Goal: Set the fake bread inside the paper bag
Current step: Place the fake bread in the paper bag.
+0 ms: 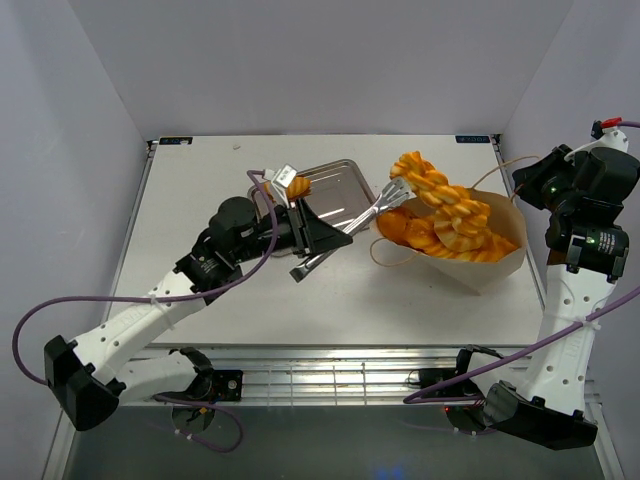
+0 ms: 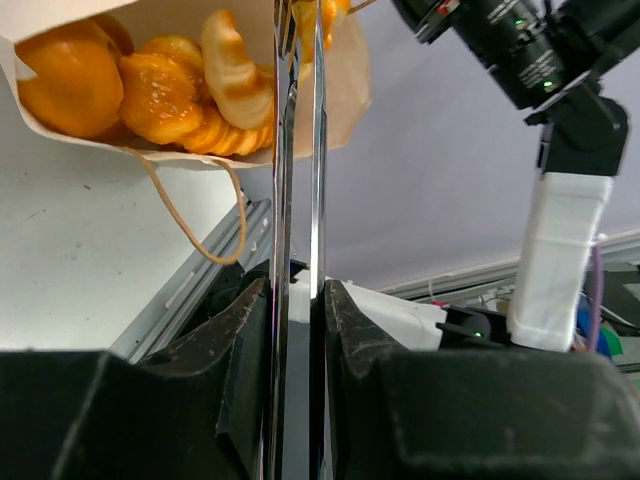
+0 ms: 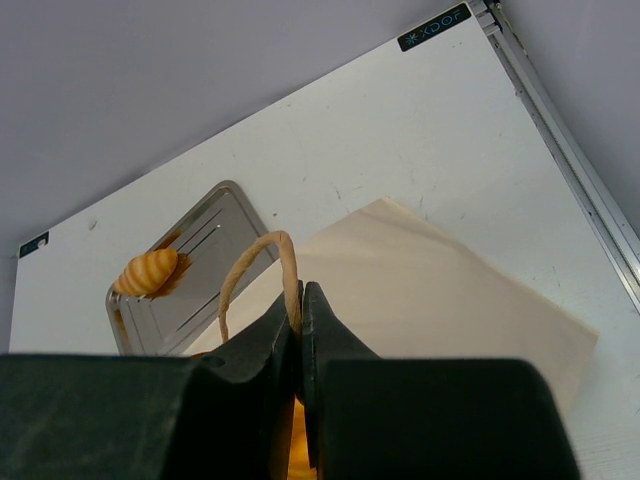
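Left gripper (image 2: 297,322) has its fingers narrow, clamped on the handle end of the metal tongs (image 2: 300,200), with both tong arms pressed nearly together between the pads. From the top view the tongs (image 1: 365,215) run from that gripper, across the tray's right edge, toward the paper bag's mouth. The tips reach the fake bread there; can't tell if they pinch a piece. Right gripper (image 3: 300,312) has its fingers closed tight on the string handle (image 3: 262,262) of the paper bag (image 3: 430,290), the loop sticking out above the fingertips. The paper bag (image 1: 500,262) hangs tipped over the right of the table (image 1: 200,200), mouth facing left toward the tray. Most of the fake bread (image 1: 450,232) is piled inside the bag, glossy orange pieces filling the opening. A braided baguette (image 1: 425,180) pokes out of the mouth and up over the rim. One small roll (image 1: 297,187) sits apart from the rest on the left end of the silver tray (image 1: 340,180), well away from the bag. The bag's second handle loop (image 2: 190,225) hangs loose below the mouth in the left wrist view. The tray is near the table's middle, just left of the bag.
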Robot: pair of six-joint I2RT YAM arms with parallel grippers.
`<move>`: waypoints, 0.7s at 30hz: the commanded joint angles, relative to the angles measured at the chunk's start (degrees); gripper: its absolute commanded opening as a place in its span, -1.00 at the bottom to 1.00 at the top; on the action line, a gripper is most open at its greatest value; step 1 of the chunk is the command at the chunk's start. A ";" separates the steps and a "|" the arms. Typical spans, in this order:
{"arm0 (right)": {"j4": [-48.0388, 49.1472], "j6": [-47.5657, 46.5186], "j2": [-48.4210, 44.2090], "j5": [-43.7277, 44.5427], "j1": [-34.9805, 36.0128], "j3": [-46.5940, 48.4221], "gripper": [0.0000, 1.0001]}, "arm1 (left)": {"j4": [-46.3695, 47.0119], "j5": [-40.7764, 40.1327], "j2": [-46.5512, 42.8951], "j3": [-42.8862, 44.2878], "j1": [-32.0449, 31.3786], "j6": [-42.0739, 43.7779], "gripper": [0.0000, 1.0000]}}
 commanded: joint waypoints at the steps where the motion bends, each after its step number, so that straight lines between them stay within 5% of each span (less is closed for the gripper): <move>1: 3.99 0.17 -1.22 0.95 -0.21 3.51 -0.85 | 3.42 -7.56 0.75 0.80 -4.30 2.76 -1.00; 21: 3.99 4.30 -1.65 -5.12 -0.12 2.90 -0.85 | 2.98 -15.99 4.89 3.17 -14.33 5.57 -1.00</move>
